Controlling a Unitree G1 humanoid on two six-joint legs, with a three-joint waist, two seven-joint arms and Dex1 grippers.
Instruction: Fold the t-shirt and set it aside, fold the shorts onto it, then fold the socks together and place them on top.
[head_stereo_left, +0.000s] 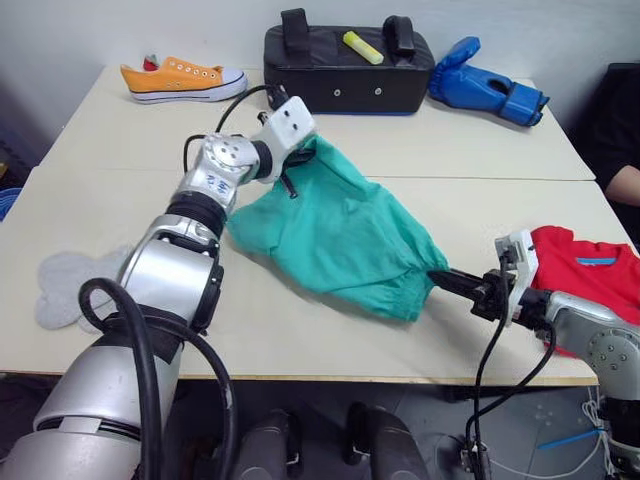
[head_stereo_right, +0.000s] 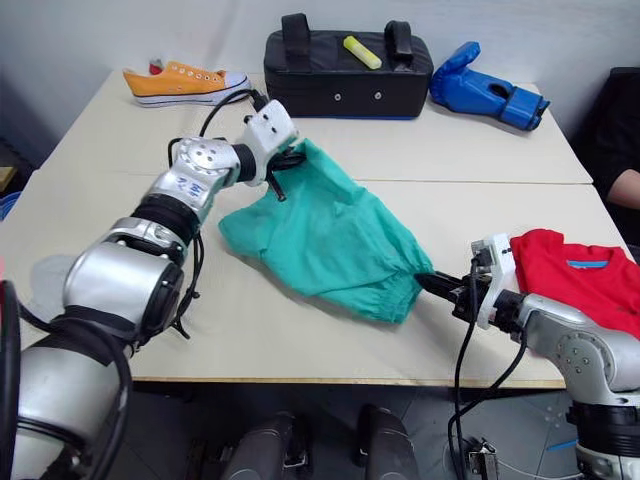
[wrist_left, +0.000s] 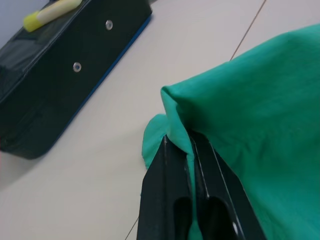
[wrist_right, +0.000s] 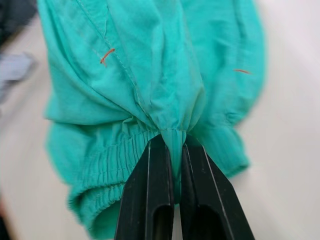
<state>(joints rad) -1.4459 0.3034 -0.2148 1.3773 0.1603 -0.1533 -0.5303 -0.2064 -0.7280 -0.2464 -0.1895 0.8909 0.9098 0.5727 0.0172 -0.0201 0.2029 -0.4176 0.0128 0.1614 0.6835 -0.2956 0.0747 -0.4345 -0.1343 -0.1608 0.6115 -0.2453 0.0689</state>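
Observation:
The teal shorts (head_stereo_left: 340, 235) hang stretched between both grippers over the middle of the table. My left gripper (head_stereo_left: 291, 166) is shut on the far upper corner of the shorts (wrist_left: 250, 115), a fold of cloth pinched between its fingers (wrist_left: 165, 190). My right gripper (head_stereo_left: 445, 282) is shut on the near waistband end, where the gathered elastic (wrist_right: 115, 160) bunches at its fingers (wrist_right: 145, 200). The red t-shirt (head_stereo_left: 590, 270) lies folded at the table's right edge, behind my right wrist. A light grey sock (head_stereo_left: 70, 285) lies at the near left, partly behind my left arm.
Along the far edge of the table (head_stereo_left: 130, 150) stand an orange sneaker (head_stereo_left: 183, 80), a black padded bag (head_stereo_left: 345, 65) with a yellow marker (head_stereo_left: 362, 47) on top, and a blue glove (head_stereo_left: 487, 88). A person's arm (head_stereo_left: 625, 183) shows at the right edge.

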